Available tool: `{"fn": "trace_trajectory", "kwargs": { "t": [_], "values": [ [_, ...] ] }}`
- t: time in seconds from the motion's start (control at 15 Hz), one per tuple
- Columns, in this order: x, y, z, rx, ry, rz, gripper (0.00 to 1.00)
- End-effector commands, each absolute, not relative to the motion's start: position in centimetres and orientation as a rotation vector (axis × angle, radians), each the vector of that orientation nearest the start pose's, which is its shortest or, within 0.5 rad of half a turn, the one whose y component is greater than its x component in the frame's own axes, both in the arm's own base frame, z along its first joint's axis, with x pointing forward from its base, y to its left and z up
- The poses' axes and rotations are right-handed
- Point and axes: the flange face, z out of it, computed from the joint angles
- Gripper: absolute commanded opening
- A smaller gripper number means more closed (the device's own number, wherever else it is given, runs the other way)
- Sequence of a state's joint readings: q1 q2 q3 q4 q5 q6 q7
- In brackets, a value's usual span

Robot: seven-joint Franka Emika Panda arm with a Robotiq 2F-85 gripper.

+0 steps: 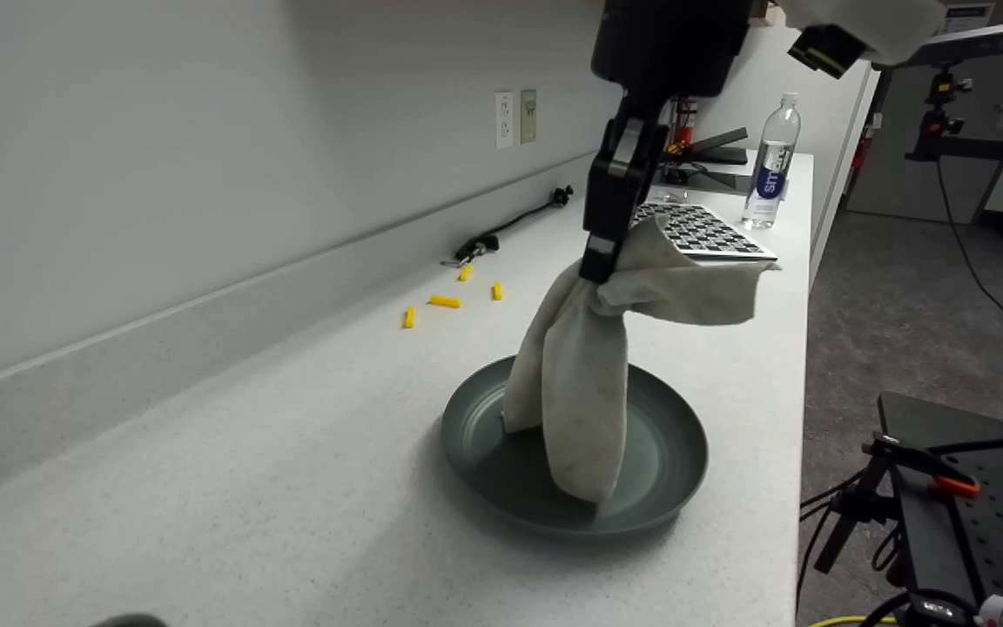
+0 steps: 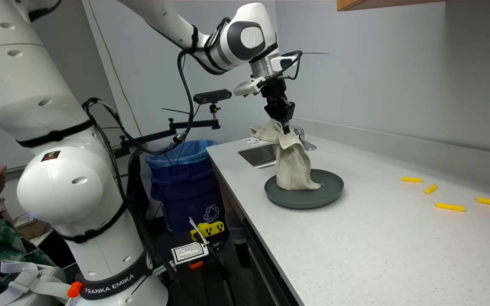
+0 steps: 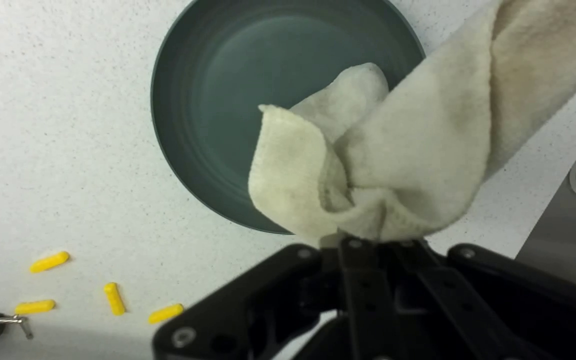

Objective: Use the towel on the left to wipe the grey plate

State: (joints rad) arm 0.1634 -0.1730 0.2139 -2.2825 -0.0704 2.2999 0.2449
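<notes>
You can read "FRANKA EMIKA" on the black band (image 2: 109, 284) round the robot arm (image 2: 66, 165). The label (image 1: 769, 182) on the bottle (image 1: 772, 165) shows you "sm", the rest unclear. A recycling symbol (image 2: 211, 213) marks the blue bin (image 2: 185, 191).

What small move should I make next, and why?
I'd probably lower the pincer a little: it grips the towel above the grey plate, with a loose end hanging down over the plate's inside. That end already rests on the plate, so lowering should likely press fabric down for wiping.
</notes>
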Motion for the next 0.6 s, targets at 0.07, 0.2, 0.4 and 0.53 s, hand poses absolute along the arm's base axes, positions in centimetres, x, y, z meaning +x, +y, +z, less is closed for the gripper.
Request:
{"fn": "trace_trajectory", "kwargs": {
  "t": [0.07,0.2,0.4,0.53],
  "values": [
    [47.0,18.7,44.3,-3.145,-0.276,-0.324,0.05],
    [47.0,18.7,44.3,-3.145,-0.276,-0.324,0.05],
    [46.9,18.7,44.1,-3.149,-0.261,-0.303,0.01],
    [52.5,21.2,43.3,-3.159,-0.248,-0.330,0.01]
  ]
}}
